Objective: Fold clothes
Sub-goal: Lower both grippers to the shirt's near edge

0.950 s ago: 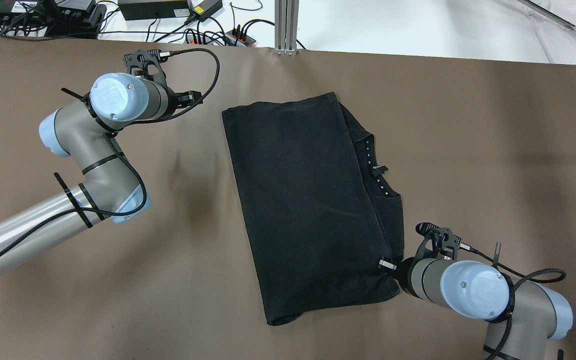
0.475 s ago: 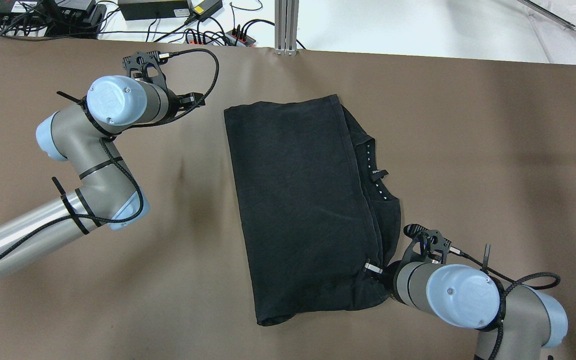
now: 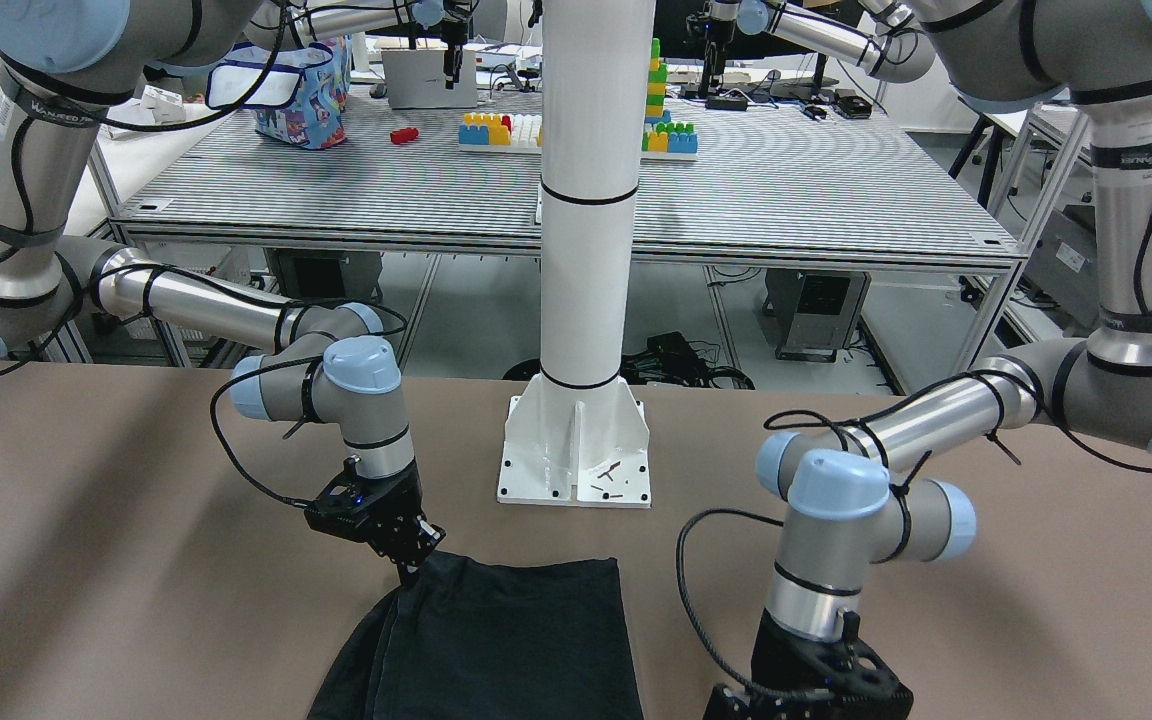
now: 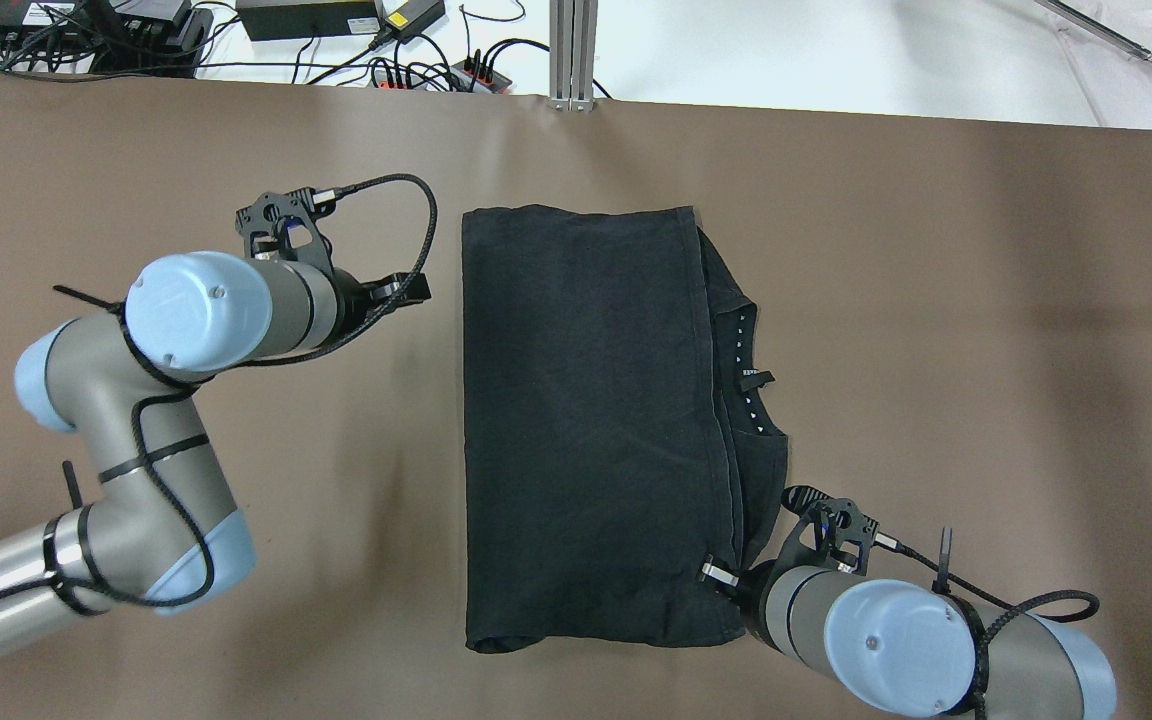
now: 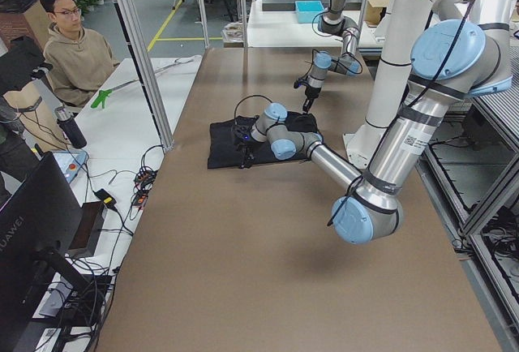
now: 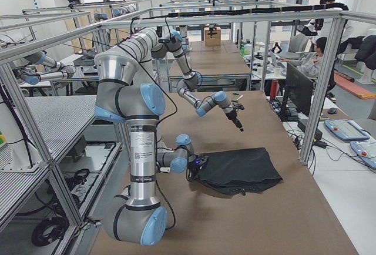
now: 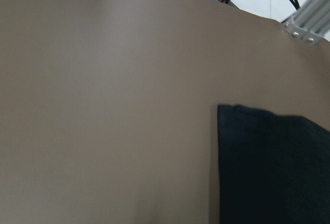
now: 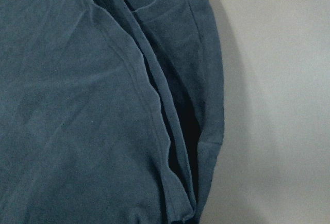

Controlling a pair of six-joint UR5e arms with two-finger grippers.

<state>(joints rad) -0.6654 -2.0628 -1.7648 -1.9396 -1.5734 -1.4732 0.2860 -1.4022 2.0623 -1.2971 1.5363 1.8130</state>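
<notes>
Brown matte table covering (image 4: 986, 300), spanning the work surface. At its robot-side edge stands a white cylindrical pillar with black bands (image 3: 586, 200) on a white bolted base plate (image 3: 536, 470); a few small dark screws (image 3: 609, 480) lie loose on the plate. Behind it is a grey ribbed metal table (image 3: 786, 190) bearing a blue patterned bag with white trim (image 3: 301, 95), a small red cylinder (image 3: 403, 135) and stacked multicoloured toy bricks (image 3: 496, 128). Beyond the far edge: an aluminium profile post (image 4: 573, 50), black power adapters with tangled cables (image 4: 306, 18) and long metal tongs (image 4: 1126, 45). A seated person in a beige hoodie (image 5: 77, 56) is beside the table, near a black monitor (image 5: 36, 238).
</notes>
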